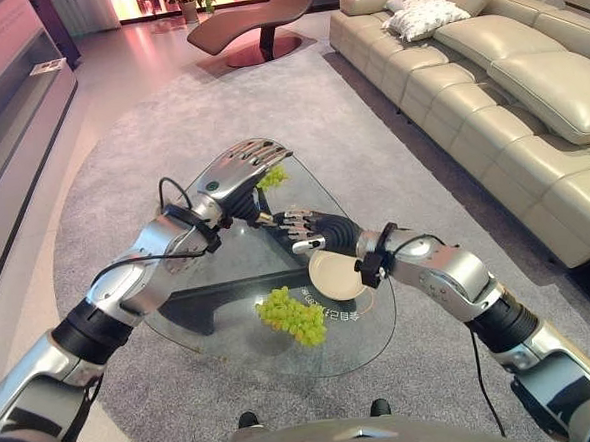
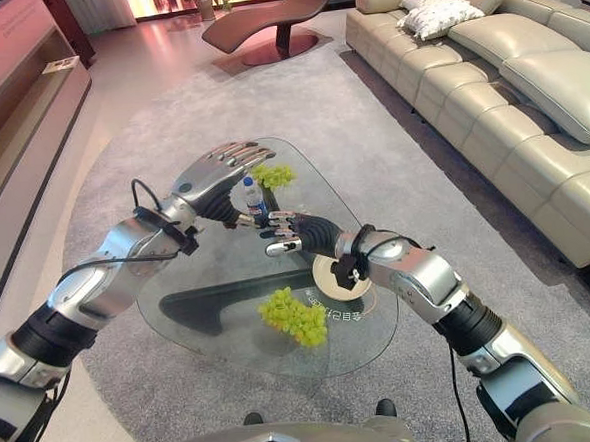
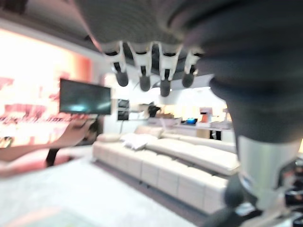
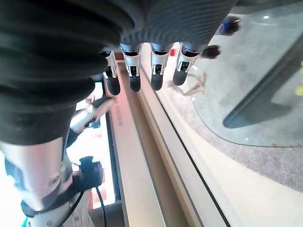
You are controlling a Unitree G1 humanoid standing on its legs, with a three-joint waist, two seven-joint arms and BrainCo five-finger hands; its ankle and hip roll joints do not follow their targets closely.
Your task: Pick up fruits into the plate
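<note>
On the round-cornered glass table (image 1: 368, 342) lie two bunches of green grapes. One bunch (image 1: 293, 316) is near the front edge; the other (image 2: 272, 174) is at the far side. A beige plate (image 1: 335, 276) rests right of the middle, with nothing on it. My left hand (image 1: 240, 169) hovers open over the far bunch, its fingers (image 3: 142, 71) straight. My right hand (image 1: 311, 230) reaches across the table's middle, just left of the plate. Its fingers (image 4: 142, 71) are relaxed and hold nothing.
A small bottle (image 2: 255, 198) stands between the two hands by the far grapes. A cream sofa (image 1: 486, 69) runs along the right, a brown lounge chair (image 1: 258, 23) stands far back, and a low cabinet (image 1: 16, 88) lines the left. Grey carpet surrounds the table.
</note>
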